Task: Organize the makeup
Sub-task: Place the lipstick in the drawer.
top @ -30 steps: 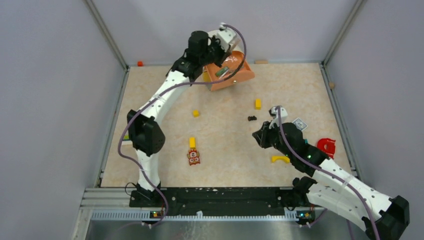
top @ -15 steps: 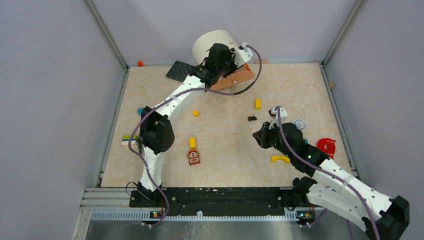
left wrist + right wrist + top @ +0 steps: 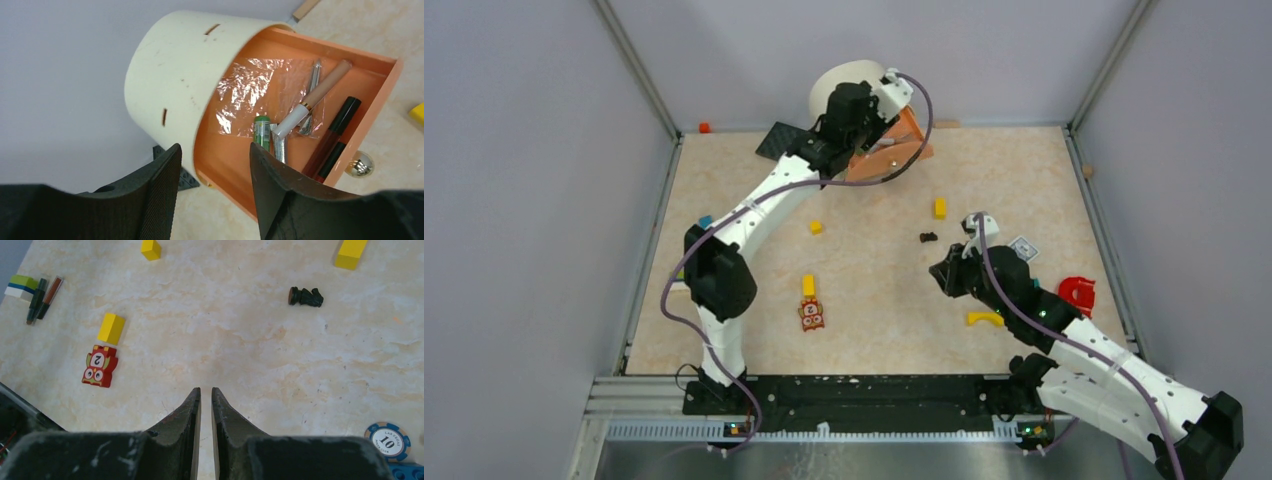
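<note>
1. R claw [image 3: 205, 389]: black fingers pressed nearly together, nothing btwn them, hanging over the beige marbled desk [image 3: 240, 360], mid-right.
2. Still unsorted, by the desk's L edge: dark thin pencil-like stick [image 3: 36, 301] and red-brown thin pencil-like stick [image 3: 50, 295], side by side, next to a green-white-blue block stack [image 3: 19, 286]. Slim and round, so prob. roll. Best pinched across the middle, low to the desk.
3. Not makeup, skip: yellow plastic blocks [image 3: 111, 328], red owl-face tile [image 3: 100, 366].
4. Far end: L claw [image 3: 214, 147] spread, empty, above the orange plastic drawer tray [image 3: 372, 92] under its cream rounded cover [image 3: 170, 85].
5. In that tray: short green tube [image 3: 261, 131], beige-and-white stick [image 3: 317, 95], dark red stick w/ black cap [image 3: 334, 136], on crinkled clear film [image 3: 245, 90]. Looks like the drop-off step. To finish well, rise straight up w/ jaws wide, clear of the tray wall, then go for the two pencils.
</note>
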{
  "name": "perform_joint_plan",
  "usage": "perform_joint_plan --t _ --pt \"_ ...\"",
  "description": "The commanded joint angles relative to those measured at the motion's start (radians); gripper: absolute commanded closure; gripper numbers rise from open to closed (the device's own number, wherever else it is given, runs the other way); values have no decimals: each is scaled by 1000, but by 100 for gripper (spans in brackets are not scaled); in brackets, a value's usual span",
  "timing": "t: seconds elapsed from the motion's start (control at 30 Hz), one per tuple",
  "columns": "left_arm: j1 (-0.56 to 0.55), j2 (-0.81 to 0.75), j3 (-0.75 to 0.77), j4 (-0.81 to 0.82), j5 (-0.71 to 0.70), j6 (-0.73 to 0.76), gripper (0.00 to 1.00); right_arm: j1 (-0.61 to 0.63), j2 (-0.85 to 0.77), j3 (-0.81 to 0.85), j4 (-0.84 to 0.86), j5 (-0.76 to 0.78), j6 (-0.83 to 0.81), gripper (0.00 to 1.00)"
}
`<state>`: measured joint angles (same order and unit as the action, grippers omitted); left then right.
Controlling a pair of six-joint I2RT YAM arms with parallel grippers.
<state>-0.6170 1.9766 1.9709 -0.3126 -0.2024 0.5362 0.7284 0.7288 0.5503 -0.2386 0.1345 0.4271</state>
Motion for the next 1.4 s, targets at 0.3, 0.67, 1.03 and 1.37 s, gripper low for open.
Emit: perform_joint_plan --t 0.3,0.67,1.03,1.37 --pt "-62 -435 -438 165 -237 -518 46 0 -50 70 103 152 -46 87" --pt "-62 -642 -760 97 -433 -796 33 0 73 161 84 225 -24 87" --pt "207 -814 -1087 -63 -154 -1090 21 0 145 133 142 164 -27 87" --pt "449 -920 -1192 -247 -87 -1101 25 1 169 -4 283 57 -57 87"
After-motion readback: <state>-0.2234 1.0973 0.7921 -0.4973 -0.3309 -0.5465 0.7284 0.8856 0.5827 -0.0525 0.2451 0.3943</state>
